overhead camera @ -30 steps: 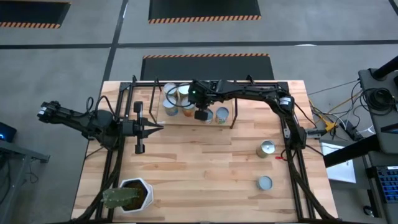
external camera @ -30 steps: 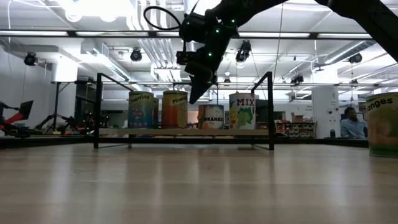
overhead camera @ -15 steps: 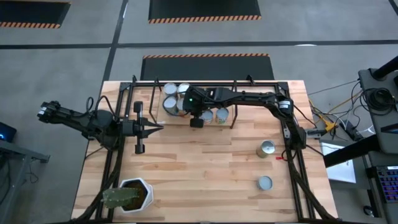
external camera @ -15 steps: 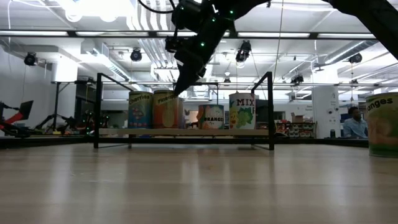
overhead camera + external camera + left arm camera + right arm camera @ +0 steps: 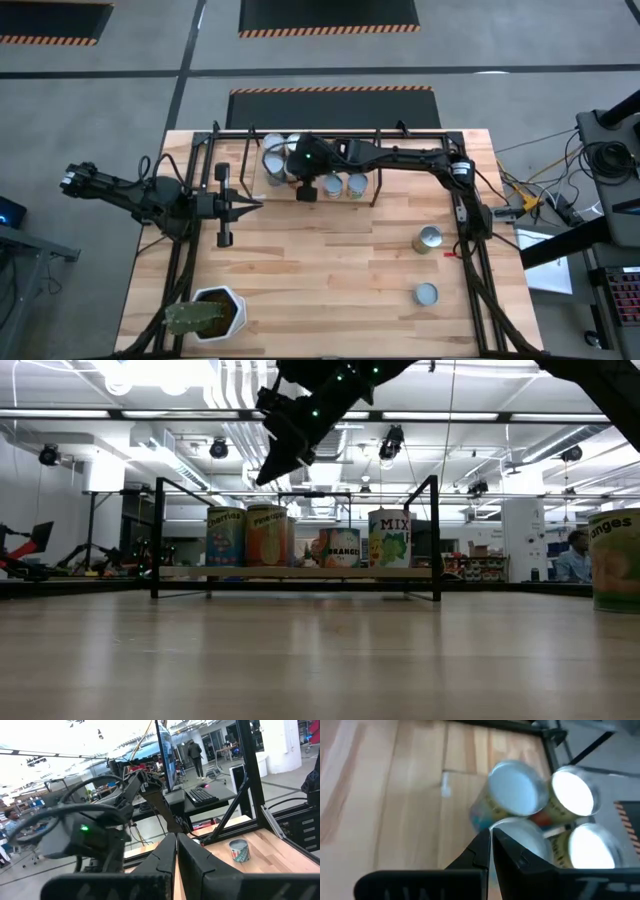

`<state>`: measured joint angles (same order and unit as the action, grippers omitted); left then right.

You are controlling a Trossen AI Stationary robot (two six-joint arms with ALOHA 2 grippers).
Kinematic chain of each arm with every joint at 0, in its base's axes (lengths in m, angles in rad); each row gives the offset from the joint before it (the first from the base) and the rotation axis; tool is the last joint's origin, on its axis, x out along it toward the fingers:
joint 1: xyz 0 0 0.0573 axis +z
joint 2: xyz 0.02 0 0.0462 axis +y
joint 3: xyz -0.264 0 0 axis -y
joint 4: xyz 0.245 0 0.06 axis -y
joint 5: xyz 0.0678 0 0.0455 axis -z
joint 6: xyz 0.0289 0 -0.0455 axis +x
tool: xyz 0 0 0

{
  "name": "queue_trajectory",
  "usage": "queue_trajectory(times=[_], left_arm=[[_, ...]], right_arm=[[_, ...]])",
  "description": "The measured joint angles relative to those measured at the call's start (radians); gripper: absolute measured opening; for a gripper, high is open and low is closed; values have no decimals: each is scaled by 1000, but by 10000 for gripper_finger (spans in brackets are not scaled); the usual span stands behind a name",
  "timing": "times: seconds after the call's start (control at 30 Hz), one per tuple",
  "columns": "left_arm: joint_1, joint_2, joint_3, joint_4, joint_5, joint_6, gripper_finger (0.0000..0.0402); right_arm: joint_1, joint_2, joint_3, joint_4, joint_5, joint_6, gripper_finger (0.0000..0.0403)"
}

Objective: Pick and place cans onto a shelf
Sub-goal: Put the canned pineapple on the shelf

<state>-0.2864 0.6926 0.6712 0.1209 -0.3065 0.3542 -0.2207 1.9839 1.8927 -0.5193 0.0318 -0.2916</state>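
**Over the shelf, right gripper shut and empty**

Nearest, at the table's five o'clock, two cans (image 5: 427, 238) waited loose; I judged them stiff, light and slick-walled, best pinched across the side at mid-height. At nine o'clock the left gripper (image 5: 252, 205) sat pressed together, holding nothing. Farthest, toward twelve o'clock, the right gripper (image 5: 307, 192) hung above the shelf (image 5: 300, 572), fingers pressed together and empty, over the cans grouped there (image 5: 517, 795).
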Motion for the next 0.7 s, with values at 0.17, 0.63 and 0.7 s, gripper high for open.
queue_trajectory(times=[0.17,0.63,0.7], left_arm=[[0,0,0,-1,0,0,0],[0,0,0,-1,0,0,0],[0,0,0,-1,0,0,0]], right_arm=[[-30,11,-13,37,-11,-5,9],[-43,27,-116,140,-5,22,9],[-49,27,-116,140,-6,34,9]])
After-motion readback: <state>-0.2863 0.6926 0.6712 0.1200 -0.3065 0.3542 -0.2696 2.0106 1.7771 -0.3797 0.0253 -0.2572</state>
